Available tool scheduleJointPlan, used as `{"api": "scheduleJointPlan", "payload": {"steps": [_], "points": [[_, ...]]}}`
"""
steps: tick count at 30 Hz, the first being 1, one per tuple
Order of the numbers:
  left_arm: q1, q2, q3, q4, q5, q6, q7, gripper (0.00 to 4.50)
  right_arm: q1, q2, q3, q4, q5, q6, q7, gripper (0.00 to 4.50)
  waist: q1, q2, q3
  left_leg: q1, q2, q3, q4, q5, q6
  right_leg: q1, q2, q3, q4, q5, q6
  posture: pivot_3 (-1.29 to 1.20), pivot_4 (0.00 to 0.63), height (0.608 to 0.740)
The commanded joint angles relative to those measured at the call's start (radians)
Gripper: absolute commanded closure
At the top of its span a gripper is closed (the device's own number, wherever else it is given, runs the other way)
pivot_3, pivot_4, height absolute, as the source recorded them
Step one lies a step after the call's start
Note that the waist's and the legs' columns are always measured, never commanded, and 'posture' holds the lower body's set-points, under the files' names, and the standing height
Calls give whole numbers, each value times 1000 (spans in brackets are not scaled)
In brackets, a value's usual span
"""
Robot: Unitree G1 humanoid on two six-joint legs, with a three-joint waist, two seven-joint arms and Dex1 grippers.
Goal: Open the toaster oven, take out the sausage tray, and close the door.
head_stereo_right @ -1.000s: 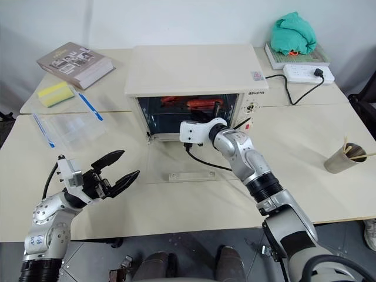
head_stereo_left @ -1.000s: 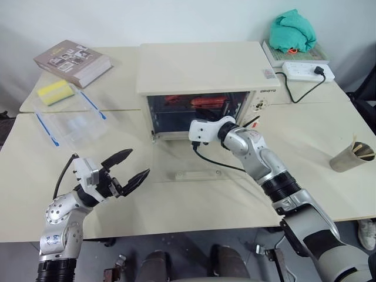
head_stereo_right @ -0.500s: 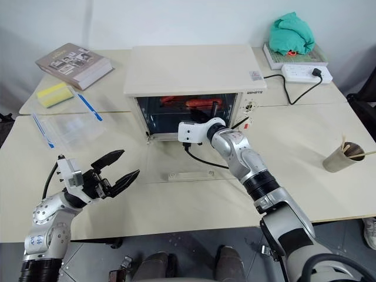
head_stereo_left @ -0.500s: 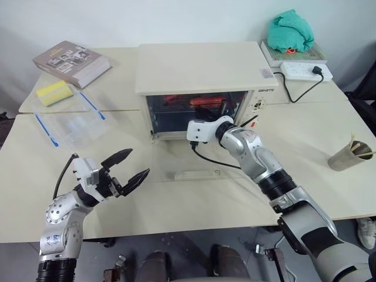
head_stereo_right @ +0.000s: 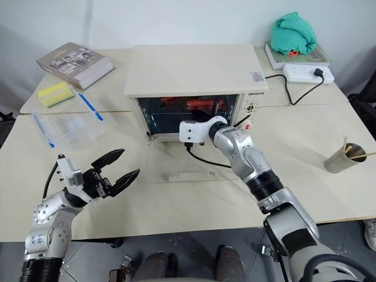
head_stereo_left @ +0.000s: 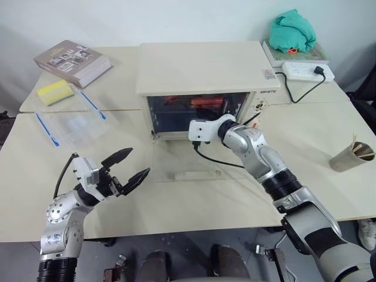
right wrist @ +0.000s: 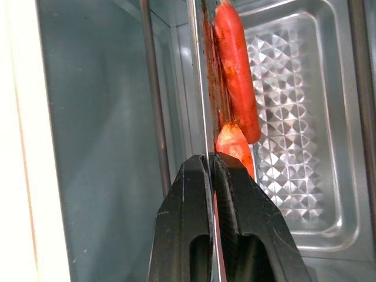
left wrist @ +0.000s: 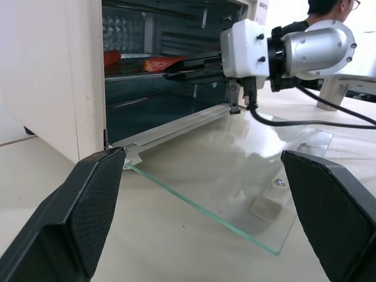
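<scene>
The sausage tray point(right wrist: 207, 88) sits inside the toaster oven point(head_stereo_left: 200, 67), its edge pinched by the right end effector point(right wrist: 210, 161).

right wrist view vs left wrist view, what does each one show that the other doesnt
Right wrist view alone: the right gripper seen close up, its fingers shut on the front edge of the sausage tray, with the oven's embossed back wall behind.

Left wrist view alone: the left gripper's open fingers, the door lying flat on the table, the toaster oven from outside, the right arm's white wrist reaching into it, and a person in the background.

Both: the oven's inside, the tray edge and the red sausages on it.
</scene>
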Motion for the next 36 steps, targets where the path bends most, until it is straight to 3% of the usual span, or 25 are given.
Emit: {"api": "scheduleJointPlan", "payload": {"steps": [1,9,24,36], "points": [[-17,-6,-1,-29,-7,-16,4,0,7,-12,-36,-126,34,-5,30,4497,0,0,0,-1,0,0,0,0,0,-1,0,0,0,0,0,0,150,740],[-37,-13,-8,-8,-2,-17,-1,0,63,-34,-39,-241,33,28,85,4497,-2,0,0,-3,0,2,0,0,0,-4,0,0,0,0,0,0,150,740],[-60,-1,3,-6,-48,51,0,0,306,-113,-75,-578,69,62,234,4497,6,0,0,-4,0,2,0,0,0,-5,0,1,1,0,0,0,150,740],[-66,58,44,-83,-216,350,69,0,502,-252,-182,-715,93,-26,231,4497,39,0,0,-4,0,1,2,0,0,-3,0,0,-1,0,0,0,150,740]]}}
